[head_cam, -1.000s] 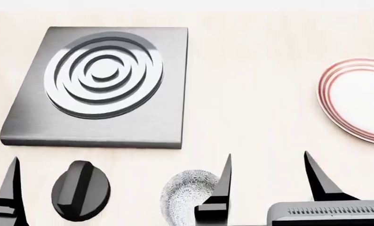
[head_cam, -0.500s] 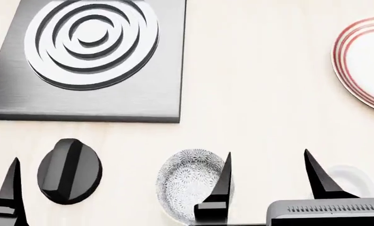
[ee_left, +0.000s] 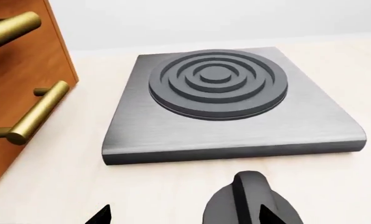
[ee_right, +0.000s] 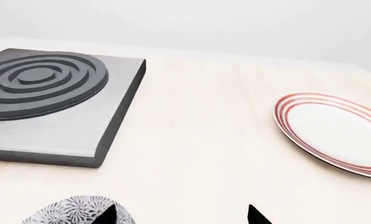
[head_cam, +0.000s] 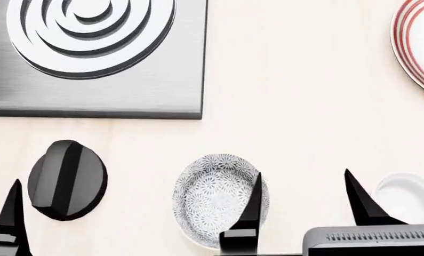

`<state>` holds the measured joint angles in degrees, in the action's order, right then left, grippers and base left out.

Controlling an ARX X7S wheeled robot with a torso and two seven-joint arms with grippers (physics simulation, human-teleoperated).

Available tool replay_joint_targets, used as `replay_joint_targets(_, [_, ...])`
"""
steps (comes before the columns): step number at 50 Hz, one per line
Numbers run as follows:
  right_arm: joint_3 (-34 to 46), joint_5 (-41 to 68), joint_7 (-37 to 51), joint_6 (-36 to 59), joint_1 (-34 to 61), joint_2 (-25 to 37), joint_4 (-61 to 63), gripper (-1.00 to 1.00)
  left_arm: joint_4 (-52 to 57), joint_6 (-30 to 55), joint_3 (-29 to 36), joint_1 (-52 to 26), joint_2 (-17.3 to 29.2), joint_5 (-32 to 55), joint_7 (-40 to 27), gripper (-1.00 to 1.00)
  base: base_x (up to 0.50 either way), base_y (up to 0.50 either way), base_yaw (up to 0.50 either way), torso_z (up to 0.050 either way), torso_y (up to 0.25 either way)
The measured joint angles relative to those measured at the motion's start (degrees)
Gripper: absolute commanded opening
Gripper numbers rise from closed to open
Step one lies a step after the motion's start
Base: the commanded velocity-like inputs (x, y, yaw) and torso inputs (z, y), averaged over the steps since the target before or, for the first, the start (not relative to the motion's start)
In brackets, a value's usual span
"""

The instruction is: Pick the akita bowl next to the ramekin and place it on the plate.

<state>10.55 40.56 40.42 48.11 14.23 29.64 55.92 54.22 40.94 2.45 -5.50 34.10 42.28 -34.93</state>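
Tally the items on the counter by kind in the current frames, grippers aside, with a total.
Patterned akita bowl: 1
White ramekin: 1
Red-ringed plate: 1
Grey burner slab: 1
Black knob: 1
Total: 5, with a wooden drawer front at the edge of the left wrist view not counted.

From the akita bowl [head_cam: 215, 205], bare counter [head_cam: 304, 106] runs open to the plate [head_cam: 418, 48]. The ramekin [head_cam: 411, 197] sits just beside the bowl; the burner slab [head_cam: 126, 85] and black knob [head_cam: 66, 178] stand off its other side.
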Motion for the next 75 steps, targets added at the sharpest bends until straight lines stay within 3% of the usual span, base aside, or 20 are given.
replay_joint_targets(23, [-2.50, 13.24, 5.15, 5.82, 4.61, -0.33, 0.72, 1.00, -0.05, -1.02, 0.15, 0.36, 0.37, 0.09, -0.49, 1.00, 0.00, 0.00, 0.00, 0.000, 0.000])
replay_joint_targets(44, [-5.67, 24.79, 5.80, 5.09, 4.22, -2.14, -4.44, 1.00, -0.42, -1.49, 0.52, 0.50, 0.72, 0.71, -0.71, 1.00, 0.00, 0.00, 0.00, 0.000, 0.000])
replay_joint_targets(75, [-5.53, 25.35, 3.00, 2.43, 2.68, -3.48, -10.81, 1.00, -0.74, -1.98, 1.08, 0.45, 1.21, 1.31, -1.32, 1.00, 0.00, 0.00, 0.00, 0.000, 0.000])
